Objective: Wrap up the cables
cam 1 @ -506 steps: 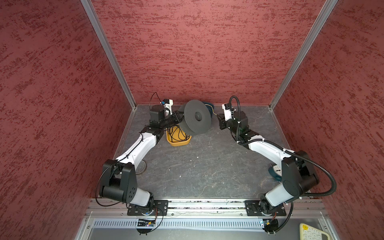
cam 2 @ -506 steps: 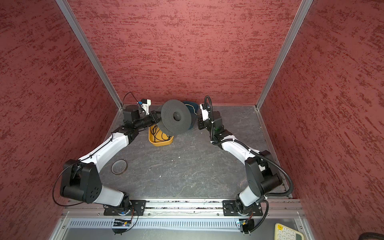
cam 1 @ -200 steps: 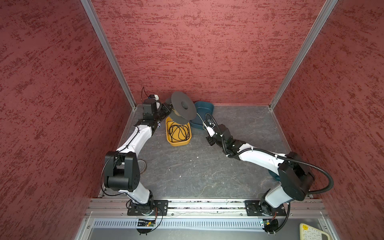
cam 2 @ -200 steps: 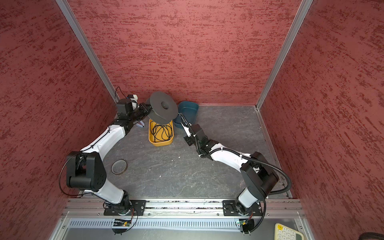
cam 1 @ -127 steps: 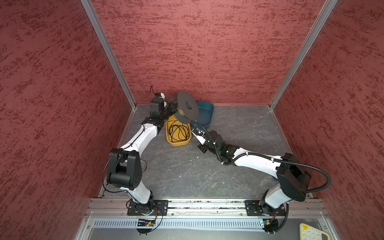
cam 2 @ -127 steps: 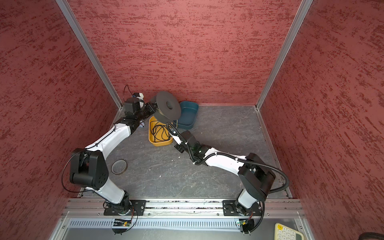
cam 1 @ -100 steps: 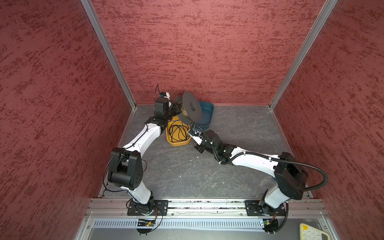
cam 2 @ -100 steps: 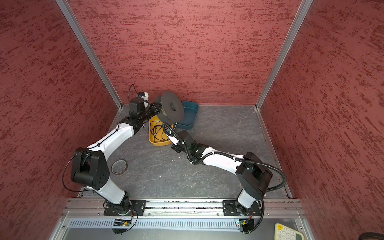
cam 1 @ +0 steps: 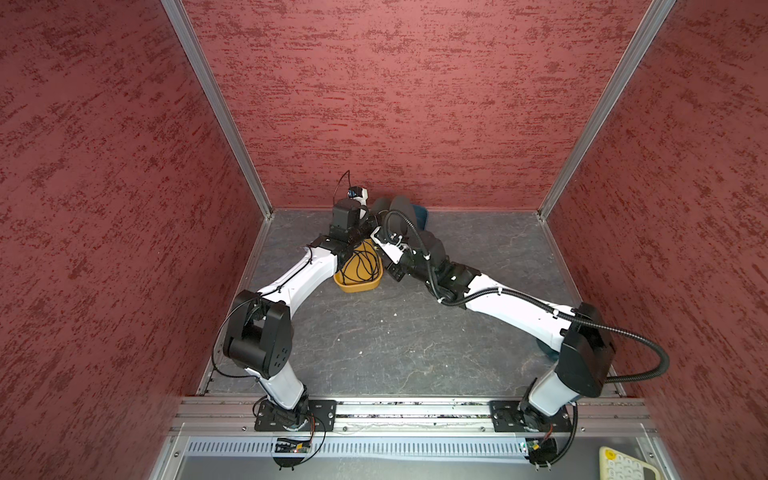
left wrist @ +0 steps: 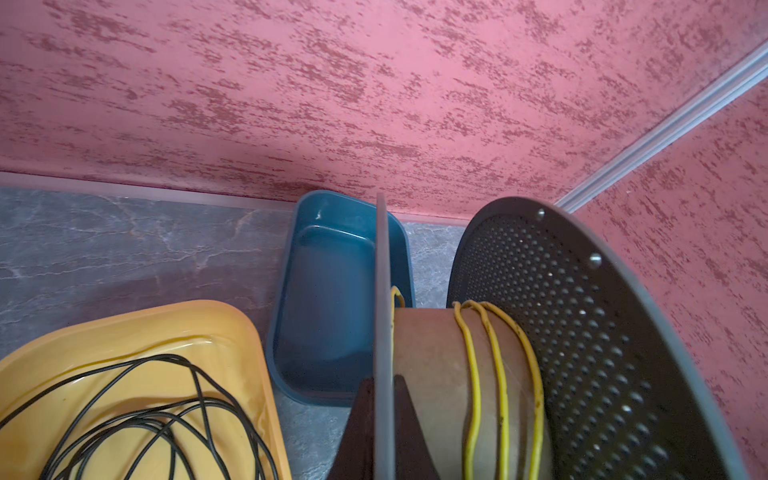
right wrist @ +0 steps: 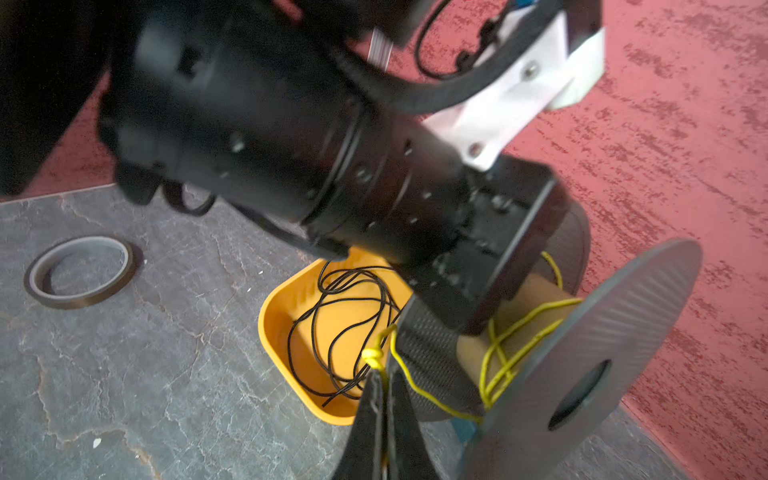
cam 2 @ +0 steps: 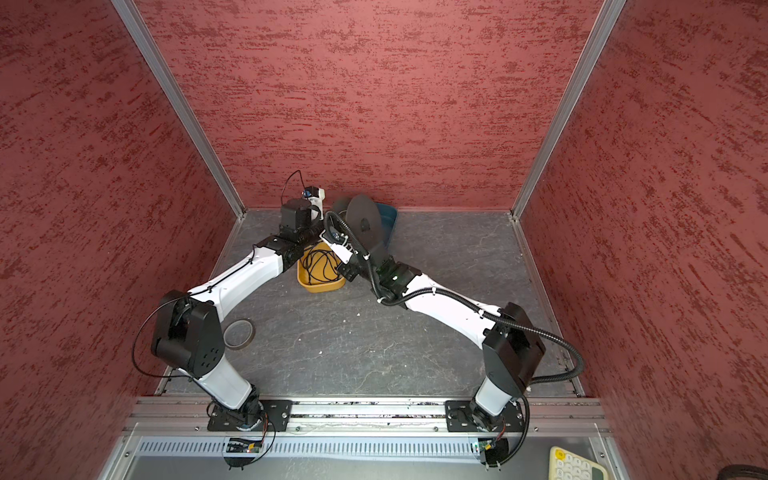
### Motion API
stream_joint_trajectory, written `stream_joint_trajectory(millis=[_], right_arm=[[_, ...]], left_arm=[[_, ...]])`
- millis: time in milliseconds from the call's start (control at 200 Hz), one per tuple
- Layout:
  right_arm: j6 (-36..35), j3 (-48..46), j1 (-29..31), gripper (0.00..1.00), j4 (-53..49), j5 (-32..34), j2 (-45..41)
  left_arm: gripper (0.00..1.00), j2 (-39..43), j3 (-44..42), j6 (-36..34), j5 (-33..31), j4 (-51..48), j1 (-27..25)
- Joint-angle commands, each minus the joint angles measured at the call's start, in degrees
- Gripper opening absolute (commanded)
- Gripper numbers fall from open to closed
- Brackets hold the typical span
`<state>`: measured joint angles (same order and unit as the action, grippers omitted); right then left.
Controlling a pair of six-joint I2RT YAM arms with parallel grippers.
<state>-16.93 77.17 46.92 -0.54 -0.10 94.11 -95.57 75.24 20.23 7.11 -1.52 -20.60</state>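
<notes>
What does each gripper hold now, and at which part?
Left gripper clamps the spool by one flange's rim; right gripper pinches the yellow wire beside its knot.

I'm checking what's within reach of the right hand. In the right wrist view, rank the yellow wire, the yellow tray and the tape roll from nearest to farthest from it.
1. yellow wire: pinched in the right hand.
2. yellow tray: on the table, just beyond the hand.
3. tape roll: flat on the table, well past the tray.

The left tool (left wrist: 383, 384) and right tool (right wrist: 386, 376) are pinched closed.
</notes>
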Motion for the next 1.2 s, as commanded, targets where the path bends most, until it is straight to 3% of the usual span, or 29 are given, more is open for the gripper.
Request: stream_joint_trajectory(millis=[0,466,741,947,1192], right_arm=[[1.1,2.7,-1.8,0.00,-0.2,-6.6,-1.5],[4.0,11.5,-10.5,0.00,-11.3,-14.2,-1.2],[5.4,18.6,-13.6,0.00,-16.9,-15.5,0.6],[6.7,35.5,-15.7,0.00,-29.1,-15.4,10.5],[5.9,68.7,-20.4,0.00,-53.7,-16.6,28.0]], left_arm=[[0.00,2.7,-1.1,-2.3,1.1,3.9,-0.4],[0.00,5.2,-7.6,-6.7,3.1,6.4,-3.1],[0.00,6.5,-9.1,-11.2,3.4,6.1,-4.5],[0.00,7.2,-11.3,-16.4,2.9,7.2,-7.2],[0.00,10.2,-14.8,-21.1,6.3,8.4,-7.3]])
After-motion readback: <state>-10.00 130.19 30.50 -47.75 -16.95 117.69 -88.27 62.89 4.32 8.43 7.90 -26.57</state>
